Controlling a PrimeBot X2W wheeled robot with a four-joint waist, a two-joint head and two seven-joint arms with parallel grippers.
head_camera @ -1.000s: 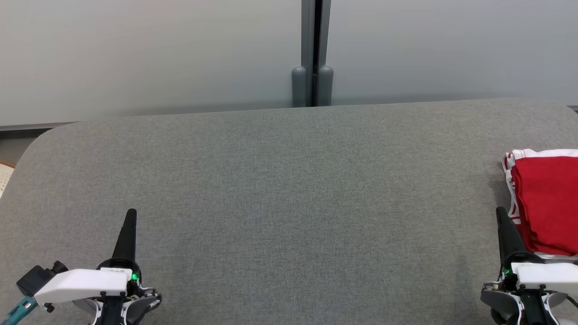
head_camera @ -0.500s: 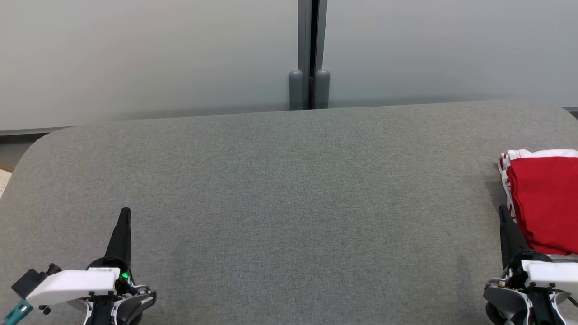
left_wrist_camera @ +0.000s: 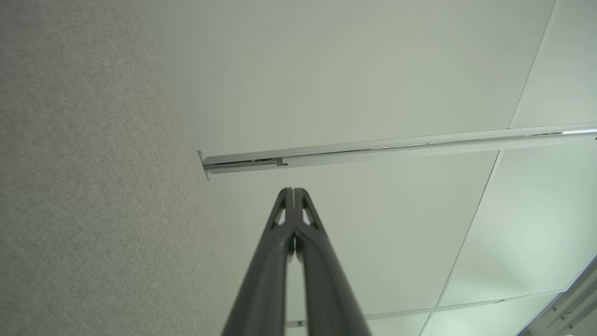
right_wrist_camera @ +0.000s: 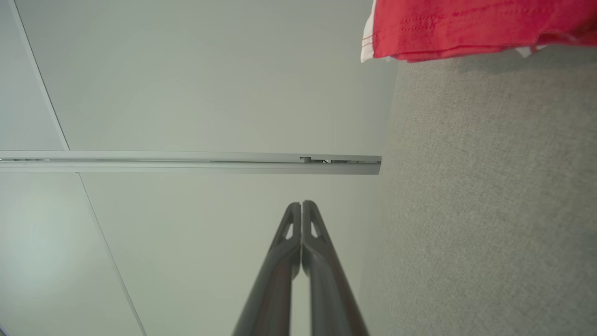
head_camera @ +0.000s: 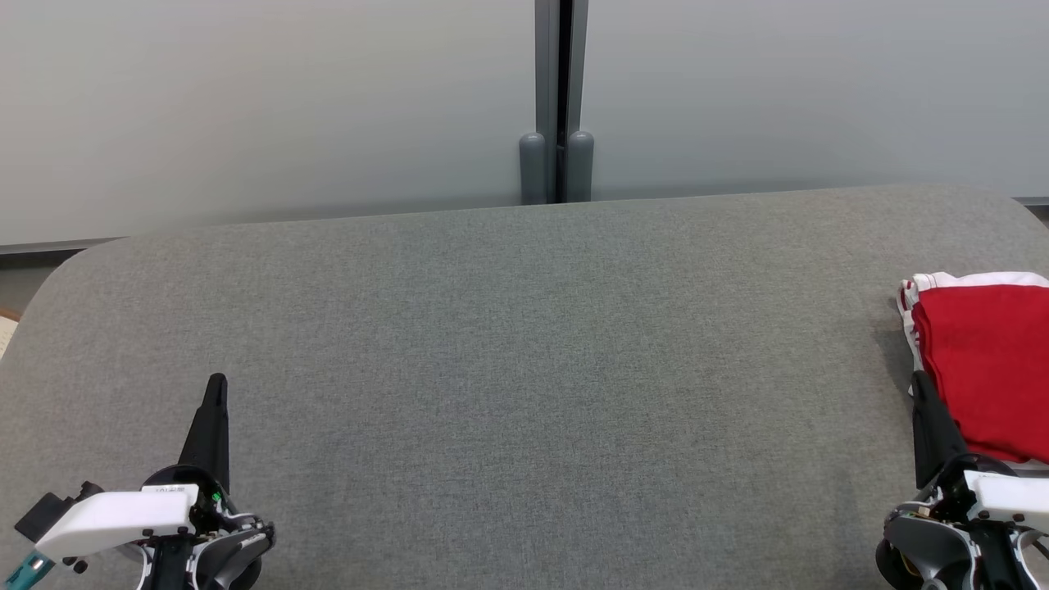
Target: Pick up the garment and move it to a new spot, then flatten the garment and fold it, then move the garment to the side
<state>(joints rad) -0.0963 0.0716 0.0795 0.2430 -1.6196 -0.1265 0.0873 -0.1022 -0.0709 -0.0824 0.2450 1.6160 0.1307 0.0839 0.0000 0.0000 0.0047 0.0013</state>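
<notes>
The garment [head_camera: 987, 365], red with white striped trim, lies folded at the right edge of the grey table [head_camera: 524, 360]; its red hem [right_wrist_camera: 471, 28] also shows at the top of the right wrist view. My right gripper [head_camera: 919, 378] is shut and empty, its tip just left of the garment's near edge; in its own wrist view the right gripper [right_wrist_camera: 301, 203] has both fingers pressed together. At the lower left my left gripper [head_camera: 216, 381] is shut and empty above bare table, and the left gripper [left_wrist_camera: 294, 190] shows closed fingers in its wrist view too.
A pale wall runs behind the table, with a grey vertical post [head_camera: 558, 102] at its middle. The table's rounded left corner [head_camera: 49, 279] drops off to the floor. Broad bare table surface lies between the two grippers.
The head camera has tilted a little, shifting the whole picture. Both grippers sit slightly further apart in the view, still shut. The garment lies as before.
</notes>
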